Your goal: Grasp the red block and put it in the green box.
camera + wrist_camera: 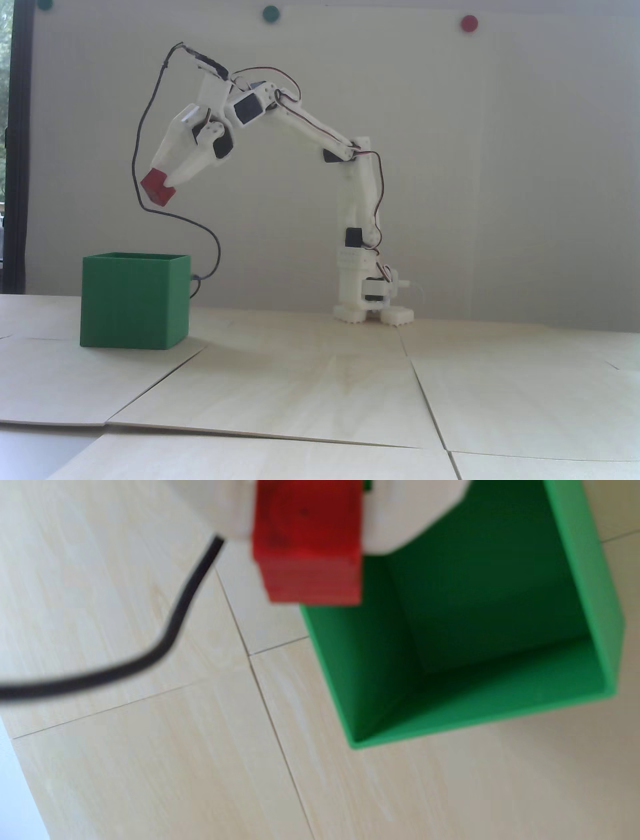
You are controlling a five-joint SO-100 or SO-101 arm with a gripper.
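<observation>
My white gripper (pixel 162 181) is shut on the red block (pixel 157 187), held high in the air above the green box (pixel 135 300). The box stands open-topped on the table at the left of the fixed view. In the wrist view the red block (pixel 306 545) sits clamped between the two white fingers (pixel 398 518) at the top edge. The green box (pixel 485 674) lies below and to the right of it, and its inside looks empty. The block hangs over the box's near-left rim.
A black cable (pixel 145 190) loops from the wrist down behind the box; it also crosses the wrist view (pixel 166 635). The arm's base (pixel 372 300) stands at the back centre. Round magnets (pixel 469 22) are stuck on the back wall. The table is pale wood panels with seams.
</observation>
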